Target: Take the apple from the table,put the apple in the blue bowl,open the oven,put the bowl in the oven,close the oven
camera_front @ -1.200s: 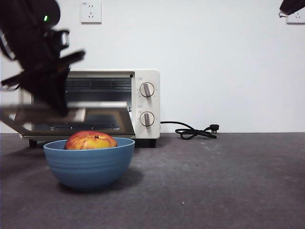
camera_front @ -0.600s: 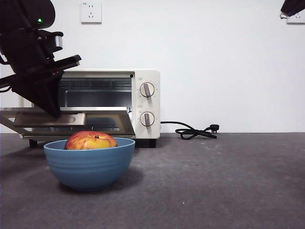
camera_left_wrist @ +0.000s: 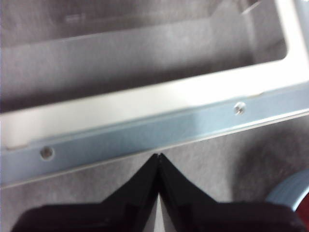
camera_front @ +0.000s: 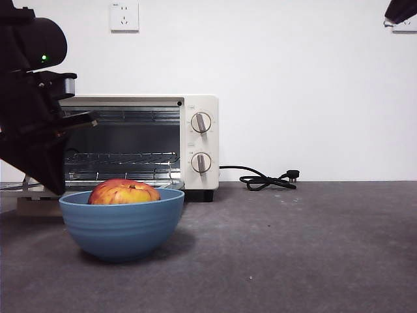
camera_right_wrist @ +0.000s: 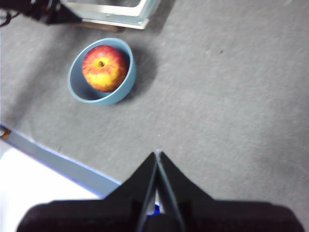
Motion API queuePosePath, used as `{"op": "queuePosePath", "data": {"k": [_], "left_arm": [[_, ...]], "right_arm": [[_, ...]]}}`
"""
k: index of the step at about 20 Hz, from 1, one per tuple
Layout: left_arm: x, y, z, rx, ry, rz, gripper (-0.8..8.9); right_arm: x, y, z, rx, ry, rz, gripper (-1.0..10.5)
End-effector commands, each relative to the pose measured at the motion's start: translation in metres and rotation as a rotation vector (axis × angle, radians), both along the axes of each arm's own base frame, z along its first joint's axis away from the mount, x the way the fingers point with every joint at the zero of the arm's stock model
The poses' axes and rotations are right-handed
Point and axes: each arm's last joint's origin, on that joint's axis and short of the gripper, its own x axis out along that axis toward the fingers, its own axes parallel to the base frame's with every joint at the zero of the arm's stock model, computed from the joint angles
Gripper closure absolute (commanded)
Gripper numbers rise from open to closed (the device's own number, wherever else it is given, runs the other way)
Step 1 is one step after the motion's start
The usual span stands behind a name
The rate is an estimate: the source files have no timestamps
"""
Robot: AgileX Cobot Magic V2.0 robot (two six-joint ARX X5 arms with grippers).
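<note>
The apple sits in the blue bowl before the open oven

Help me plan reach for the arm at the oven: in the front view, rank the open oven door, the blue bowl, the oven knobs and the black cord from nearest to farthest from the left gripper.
From the left gripper:
1. Oven door, lowered flat, right beside it.
2. Blue bowl, in front, holding the apple.
3. Oven knobs, on the far panel.
4. Black cord, beyond the oven.

No text or label on anything is legible.
</note>
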Motion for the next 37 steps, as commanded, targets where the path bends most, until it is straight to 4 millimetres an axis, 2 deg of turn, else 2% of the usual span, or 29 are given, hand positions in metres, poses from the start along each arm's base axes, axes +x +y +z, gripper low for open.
{"op": "queuePosePath", "data": {"k": [1, 5, 8, 11, 18, 20, 21, 23, 29, 33, 37], "left_arm": [[-0.006, 0.001, 0.006, 0.002, -0.009, -0.017, 8.19], [-0.031, 0.002, 0.042, -0.008, -0.076, -0.046, 8.19], [-0.062, 0.005, 0.072, -0.009, -0.12, -0.082, 8.19], [-0.095, 0.006, 0.092, -0.028, -0.131, -0.129, 8.19], [-0.167, 0.01, 0.118, -0.034, -0.119, -0.237, 8.19], [-0.184, 0.014, 0.122, -0.038, -0.119, -0.251, 8.18], [-0.192, 0.017, 0.124, -0.039, -0.119, -0.256, 8.18], [-0.205, 0.022, 0.126, -0.044, -0.128, -0.253, 8.18], [-0.229, 0.033, 0.13, -0.078, -0.154, -0.212, 8.18], [-0.234, 0.035, 0.129, -0.072, -0.132, -0.209, 8.18], [-0.234, 0.035, 0.129, -0.073, -0.132, -0.208, 8.18]], "right_arm": [[0.001, 0.002, -0.003, -0.002, 0.006, -0.003, 9.6], [0.01, 0.015, -0.006, 0.015, 0.031, 0.027, 9.5], [0.025, 0.039, -0.01, 0.04, 0.085, 0.09, 9.5], [0.049, 0.07, -0.017, -0.027, 0.152, 0.104, 9.5], [0.111, 0.137, -0.02, -0.109, 0.259, 0.129, 9.5], [0.129, 0.145, -0.026, -0.121, 0.283, 0.099, 9.2], [0.138, 0.148, -0.031, -0.128, 0.299, 0.081, 8.4], [0.151, 0.151, -0.042, -0.124, 0.351, 0.078, 7.8], [0.17, 0.163, -0.07, -0.155, 0.381, 0.044, 7.8], [0.176, 0.169, -0.091, -0.191, 0.417, 0.046, 7.8], [0.18, 0.173, -0.102, -0.197, 0.425, 0.044, 7.8]]}}
